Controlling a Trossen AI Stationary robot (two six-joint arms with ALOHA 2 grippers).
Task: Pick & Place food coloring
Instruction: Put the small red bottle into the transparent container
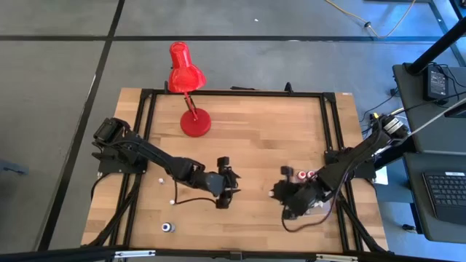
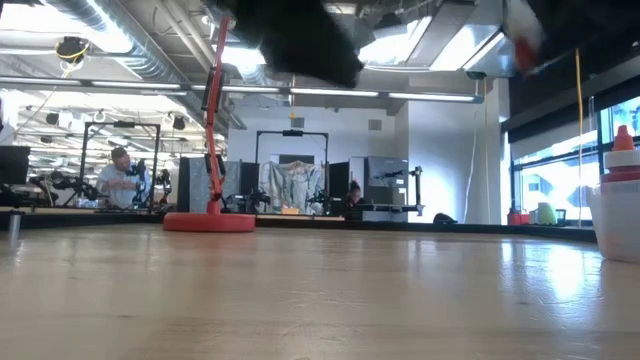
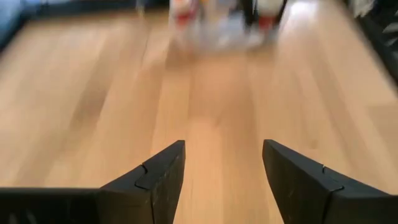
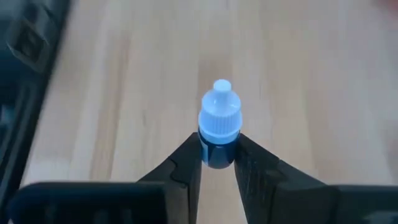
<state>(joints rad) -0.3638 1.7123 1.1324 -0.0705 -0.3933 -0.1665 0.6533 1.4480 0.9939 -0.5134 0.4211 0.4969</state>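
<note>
My right gripper point(image 4: 217, 158) is shut on a small food coloring bottle point(image 4: 219, 121) with a blue body and a white cap. In the high view it sits right of the table's middle point(image 1: 280, 193). My left gripper point(image 3: 224, 155) is open over bare wood, left of the other gripper point(image 1: 227, 191), and touches nothing. More bottles with red on them point(image 1: 306, 175) stand just beyond the right gripper. In the low view one of these bottles point(image 2: 622, 150) stands in a clear tub point(image 2: 615, 225). Three loose bottles point(image 1: 169, 228) lie near the table's left front. My right gripper pinches the bottle between its two fingertips by the dark blue body point(image 4: 217, 152), just under the white cap point(image 4: 219, 115). The bottle stands roughly upright between the fingertips, and its cap points up. The low view shows no gripper on the tabletop, so the bottle seems lifted clear.
A red desk lamp point(image 1: 191, 87) stands on its round base point(image 1: 195, 125) at the table's far side. A black frame point(image 1: 331, 124) runs round the table. Bare wood lies between the two grippers and the lamp. People and equipment show in the room behind.
</note>
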